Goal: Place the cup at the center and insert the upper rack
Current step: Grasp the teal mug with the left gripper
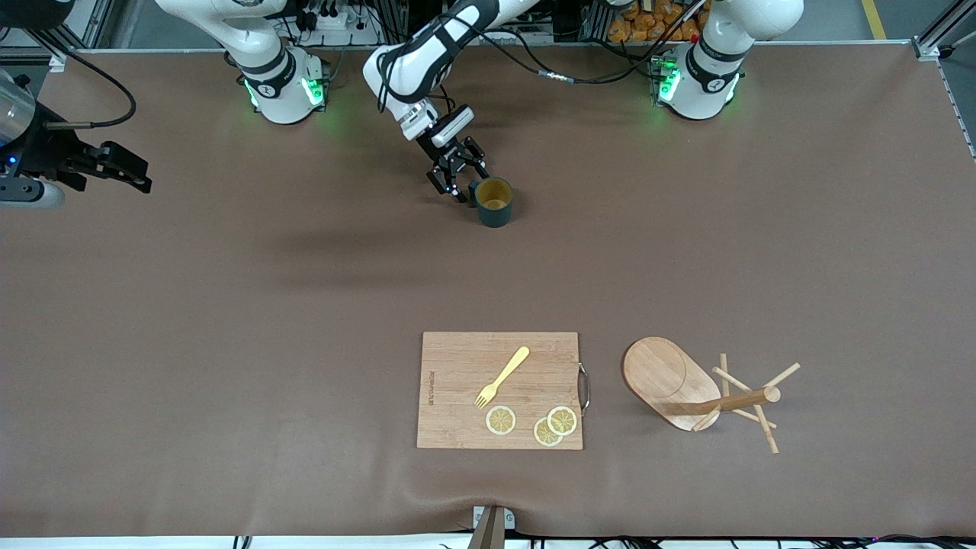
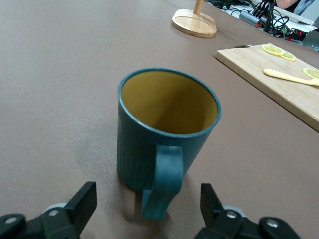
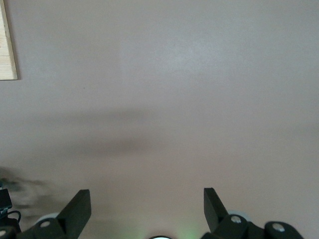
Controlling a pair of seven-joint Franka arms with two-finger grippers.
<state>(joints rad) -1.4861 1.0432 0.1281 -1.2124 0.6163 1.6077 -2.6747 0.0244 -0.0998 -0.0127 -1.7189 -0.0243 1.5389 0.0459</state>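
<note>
the left gripper was held spread at the handle of the cup, its fingers on either side without touching. the cup stood upright toward the tabletop's edge by the robot bases. the right gripper waited, spread, above the right arm's end. the rack stood upright near the front edge, beside the cutting board.

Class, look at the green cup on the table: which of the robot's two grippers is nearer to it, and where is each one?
Left. The left gripper is right beside the cup, fingers open around its handle. The right gripper waits open over the right arm's end of the table.
</note>
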